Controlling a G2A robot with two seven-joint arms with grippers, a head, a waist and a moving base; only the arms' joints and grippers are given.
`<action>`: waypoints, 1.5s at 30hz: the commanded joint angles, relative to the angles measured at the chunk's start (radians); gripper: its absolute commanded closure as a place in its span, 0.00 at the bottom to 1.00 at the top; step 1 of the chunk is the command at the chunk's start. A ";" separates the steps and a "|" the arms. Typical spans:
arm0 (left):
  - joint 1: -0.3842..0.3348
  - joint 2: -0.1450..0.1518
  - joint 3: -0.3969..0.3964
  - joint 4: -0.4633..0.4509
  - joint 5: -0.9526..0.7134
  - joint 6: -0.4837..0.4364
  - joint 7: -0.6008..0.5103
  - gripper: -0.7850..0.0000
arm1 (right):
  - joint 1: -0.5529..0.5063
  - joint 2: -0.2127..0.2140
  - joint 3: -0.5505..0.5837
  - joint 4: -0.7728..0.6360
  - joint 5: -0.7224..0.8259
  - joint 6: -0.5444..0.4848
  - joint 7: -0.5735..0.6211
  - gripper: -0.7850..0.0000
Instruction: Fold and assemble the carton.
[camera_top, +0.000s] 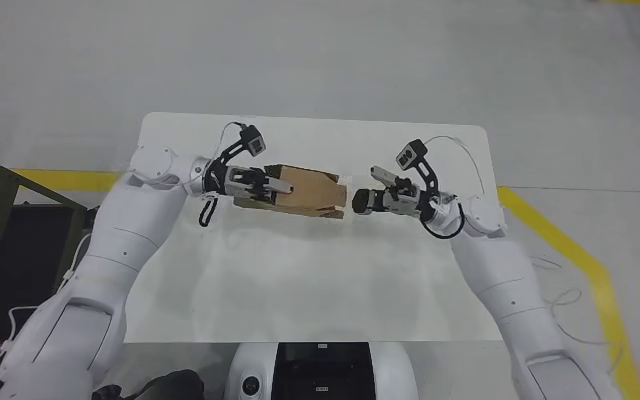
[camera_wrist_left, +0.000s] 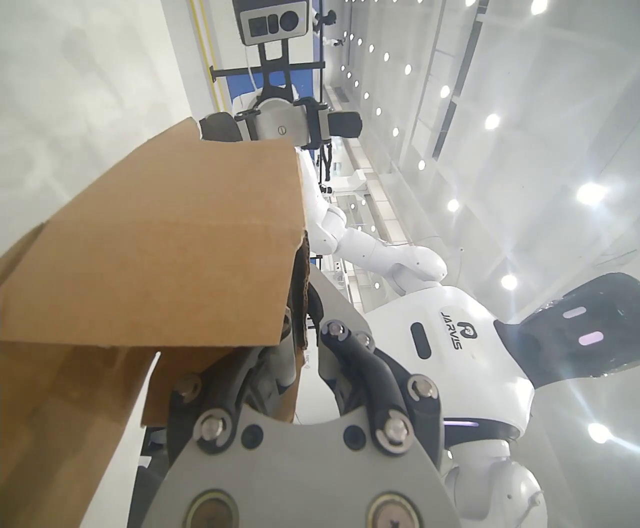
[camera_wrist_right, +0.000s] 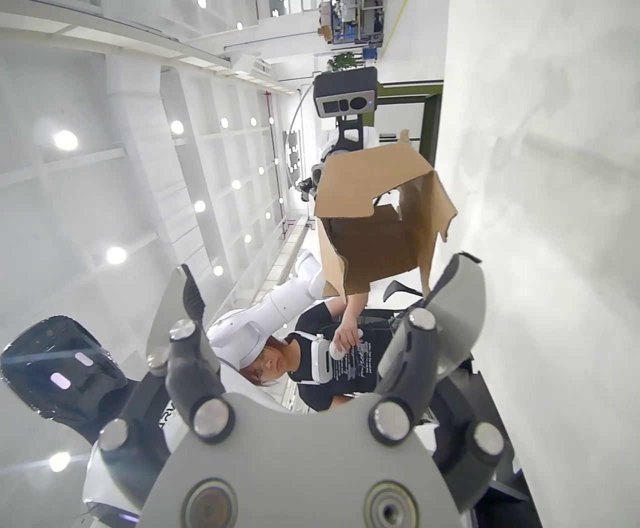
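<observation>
The carton (camera_top: 312, 191) was plain brown corrugated cardboard, opened into a rough rectangular tube and held on its side over the far middle of the white table (camera_top: 300, 290), between the two arms. It was held up clear of the table surface. In the right wrist view the carton (camera_wrist_right: 380, 240) showed an open end with a dark hollow inside. Loose flaps with notched, uneven edges stuck out around that mouth, none folded shut. In the left wrist view one broad panel of the carton (camera_wrist_left: 150, 250) lay flat and smooth, with a ragged corner at its end.

The left jaws were clenched on a wall of the carton at its left end, the cardboard edge running between them. The right jaws stood spread wide, released, just beside the open right end and facing into it, one fingertip (camera_wrist_right: 462, 280) near a hanging flap.
</observation>
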 joint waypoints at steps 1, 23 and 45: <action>-0.009 0.006 0.017 -0.006 0.033 0.000 0.001 1.00 | -0.012 0.009 0.013 -0.024 -0.033 0.008 0.010 0.00; -0.080 0.048 0.159 -0.081 -0.052 0.007 0.001 1.00 | -0.082 0.042 0.050 -0.204 -0.193 0.031 0.003 0.00; -0.198 -0.019 0.255 0.067 -0.086 0.066 0.001 1.00 | -0.024 0.047 0.036 -0.112 -0.273 -0.122 -0.111 0.00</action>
